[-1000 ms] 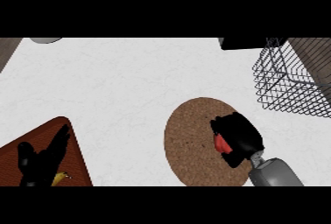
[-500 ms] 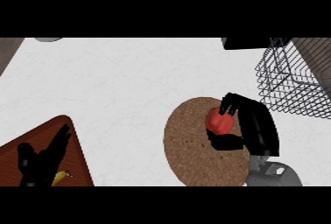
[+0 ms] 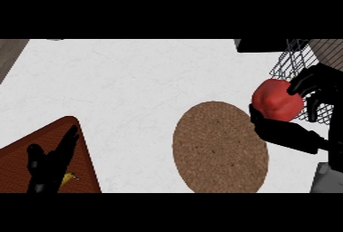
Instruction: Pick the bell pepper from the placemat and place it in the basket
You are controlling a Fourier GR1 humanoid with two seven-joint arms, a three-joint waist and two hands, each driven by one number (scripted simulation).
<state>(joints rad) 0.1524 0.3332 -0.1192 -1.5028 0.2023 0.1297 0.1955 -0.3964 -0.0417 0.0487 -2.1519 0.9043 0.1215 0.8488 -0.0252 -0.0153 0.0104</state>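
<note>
The red bell pepper [image 3: 275, 99] is lifted off the round brown placemat [image 3: 220, 146] and sits in my right hand [image 3: 295, 134], whose fingers and thumb curl round it. It hangs just right of the placemat's upper edge, beside the dark wire basket [image 3: 295, 60] at the right edge. Only part of the basket shows. My left hand [image 3: 50, 163] rests open at the lower left, fingers up, over a reddish-brown board.
A reddish-brown board [image 3: 20, 156] fills the lower left corner, with a small yellow item [image 3: 67, 179] by my left hand. A dark object [image 3: 258, 44] sits at the top right, beside the basket. White countertop [image 3: 127, 86] spreads across the middle.
My right hand closed on the bell pepper on the placemat, lifted it and carried it up and to the right, toward the basket. The left hand has stayed put.
</note>
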